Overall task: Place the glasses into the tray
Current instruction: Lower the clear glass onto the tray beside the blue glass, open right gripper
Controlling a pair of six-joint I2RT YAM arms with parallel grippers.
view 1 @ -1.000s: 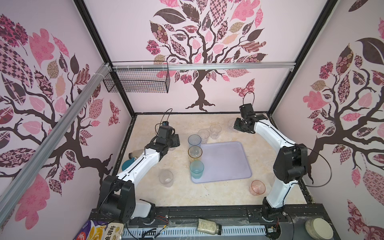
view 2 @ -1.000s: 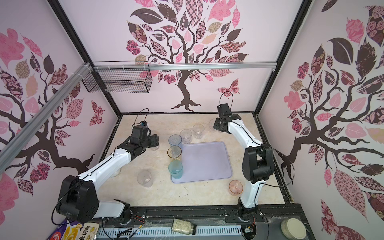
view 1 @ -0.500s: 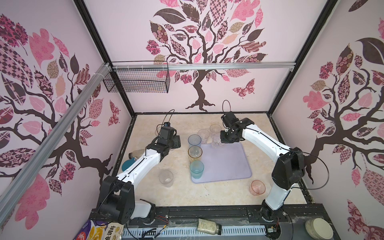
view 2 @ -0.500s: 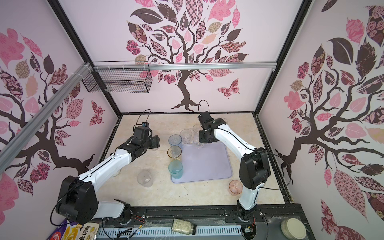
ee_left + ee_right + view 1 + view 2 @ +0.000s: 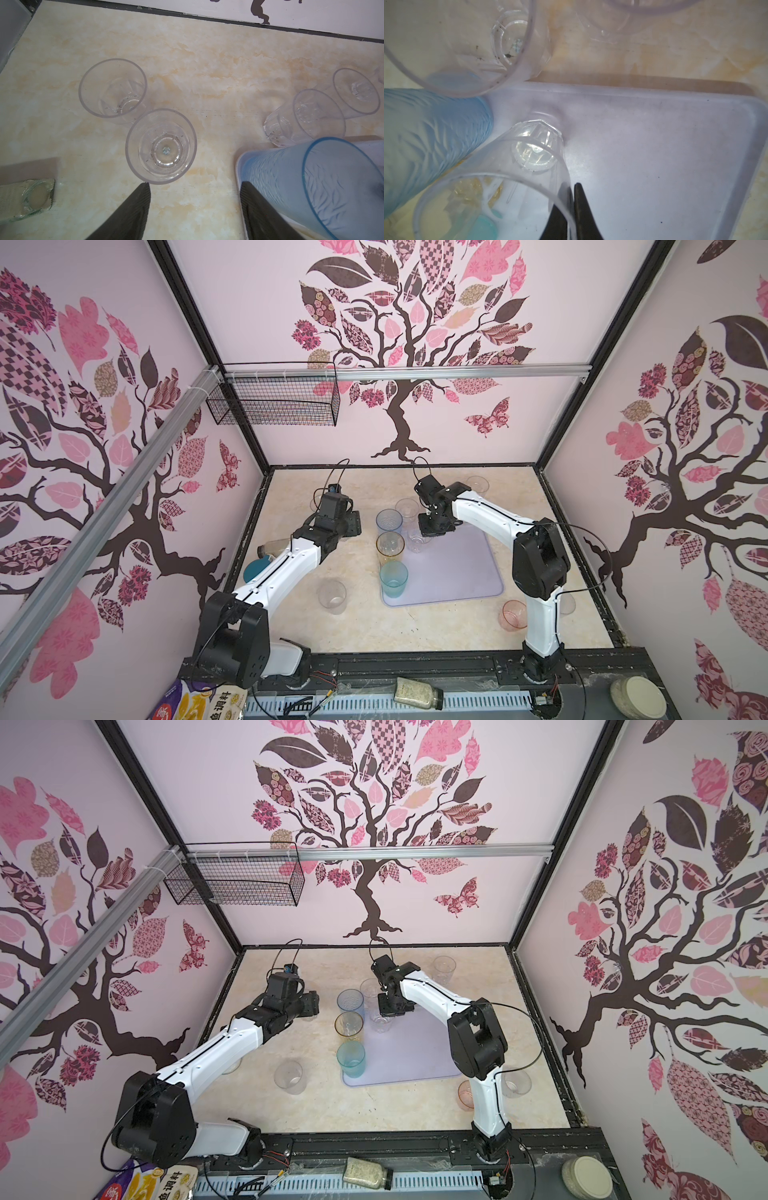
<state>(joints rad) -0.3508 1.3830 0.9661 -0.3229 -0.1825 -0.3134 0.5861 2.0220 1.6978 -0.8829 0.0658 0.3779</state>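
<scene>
On the marbled tabletop (image 5: 357,630), left of the tray (image 5: 457,572), the left gripper (image 5: 194,199) hangs wide open and empty over a clear glass (image 5: 161,146) standing off the tray. Three tinted glasses (image 5: 390,545) line the tray's left edge. At its far corner the right gripper (image 5: 572,203) pinches a second glass (image 5: 517,182) by the rim wall, one finger inside, one outside. Light, rigid and slick, the glasses probably take a rim pinch best; a loose hold risks a slip.
</scene>
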